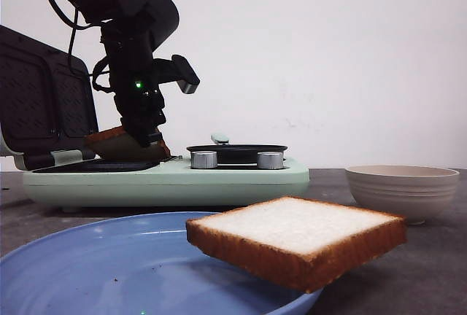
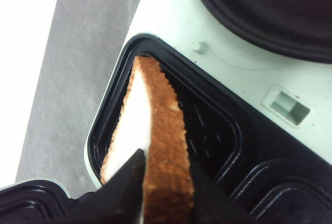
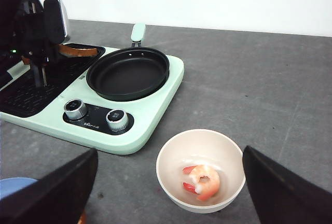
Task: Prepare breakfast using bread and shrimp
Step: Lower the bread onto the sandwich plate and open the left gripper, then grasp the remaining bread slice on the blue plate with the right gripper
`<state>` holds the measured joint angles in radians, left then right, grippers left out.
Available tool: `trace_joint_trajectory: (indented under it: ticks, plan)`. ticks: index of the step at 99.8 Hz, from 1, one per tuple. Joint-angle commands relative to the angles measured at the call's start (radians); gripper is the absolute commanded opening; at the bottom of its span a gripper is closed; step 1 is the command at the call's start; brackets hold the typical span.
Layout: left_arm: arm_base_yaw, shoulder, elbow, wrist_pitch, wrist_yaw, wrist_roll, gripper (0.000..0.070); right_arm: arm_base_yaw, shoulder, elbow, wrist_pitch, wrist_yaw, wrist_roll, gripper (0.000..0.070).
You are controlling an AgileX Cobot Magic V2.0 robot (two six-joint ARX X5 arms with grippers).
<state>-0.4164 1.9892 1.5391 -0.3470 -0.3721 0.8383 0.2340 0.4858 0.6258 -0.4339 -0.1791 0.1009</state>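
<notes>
The left hand (image 2: 165, 182) pinches a bread slice (image 2: 155, 141) tilted over the grill well (image 2: 218, 130). The right hand (image 3: 166, 193) is spread above the bowl (image 3: 171, 156) holding the shrimp (image 3: 203, 181).

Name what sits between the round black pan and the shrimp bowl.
In the right wrist view: the two knobs on the cooker's green edge, then bare grey table, between pan and bowl.
</notes>
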Motion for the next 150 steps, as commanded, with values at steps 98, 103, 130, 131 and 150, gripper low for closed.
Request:
trace_joint_trajectory:
  ticks: [98,103,130,131,150]
  plan:
    - [0.062,-0.055,0.262,-0.266,0.283,-0.376,0.0402,0.004,0.002,0.01,0.013,0.002,-0.003,0.0559]
    - [0.063,-0.073,0.286,-0.283,0.313,-0.423,0.0235,0.004,0.003,0.01,0.013,0.002,-0.003,0.0559]
    - [0.049,-0.25,0.313,-0.328,0.428,-0.624,0.0104,0.004,0.016,0.01,0.005,-0.013,0.039,0.0507]
    - [0.049,-0.257,0.313,-0.334,0.424,-0.631,0.0104,0.004,0.018,0.01,0.005,-0.018,0.042,0.0503]
    - [0.05,-0.425,0.313,-0.474,0.381,-0.746,0.0106,0.004,0.086,0.01,-0.018,-0.18,0.121,0.0477]
